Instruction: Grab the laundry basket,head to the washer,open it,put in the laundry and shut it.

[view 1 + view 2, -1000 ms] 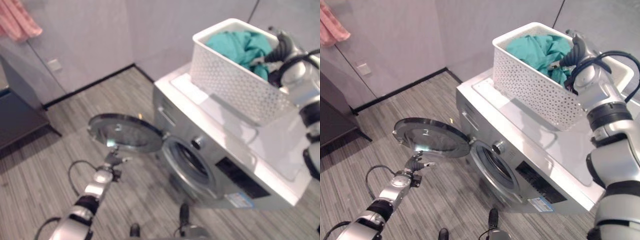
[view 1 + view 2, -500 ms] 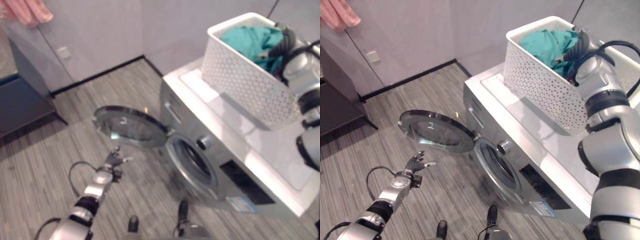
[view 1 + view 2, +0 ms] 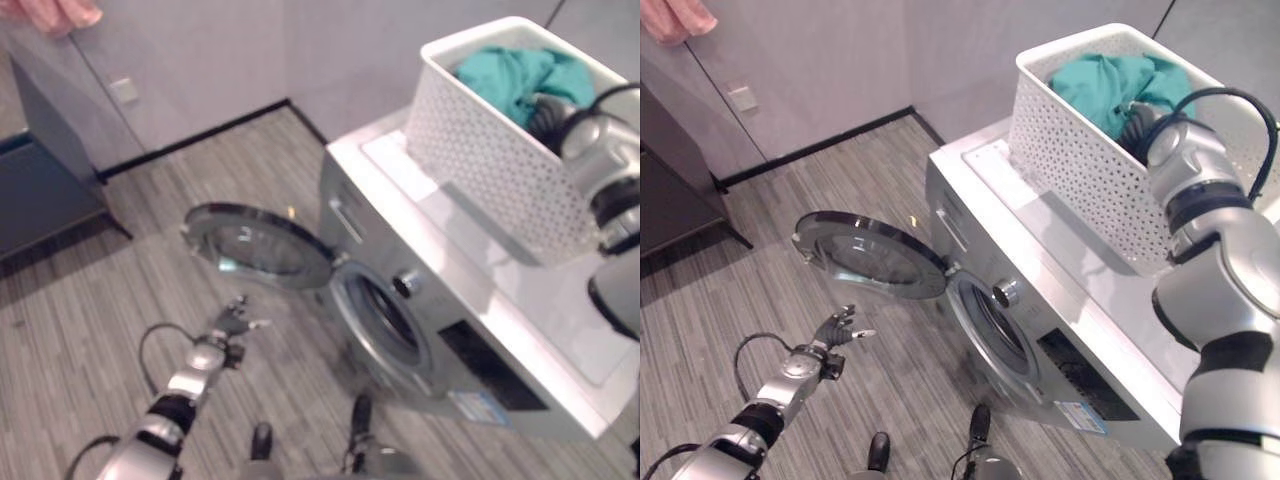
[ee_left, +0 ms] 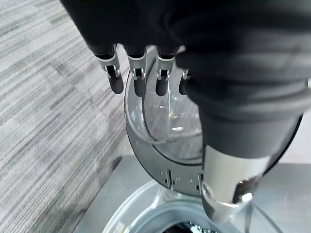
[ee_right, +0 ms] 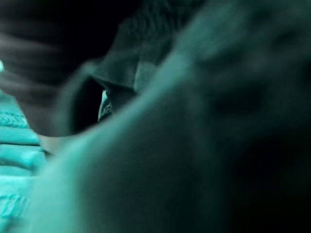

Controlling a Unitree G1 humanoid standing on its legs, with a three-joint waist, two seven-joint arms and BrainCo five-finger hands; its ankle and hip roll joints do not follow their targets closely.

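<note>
Right eye view shows the white laundry basket (image 3: 1095, 150) sitting on top of the washer (image 3: 1080, 290), at the far right. The washer's round door (image 3: 868, 258) is swung open to the left. So grabbing, walking and opening look done. Putting in the green laundry (image 3: 1110, 85) and shutting the door are left. The left hand (image 3: 835, 328) hangs low near the door with its fingers straight, holding nothing. The right hand (image 3: 1140, 122) is down inside the basket, buried in the laundry, so I cannot tell what its fingers are doing.
</note>
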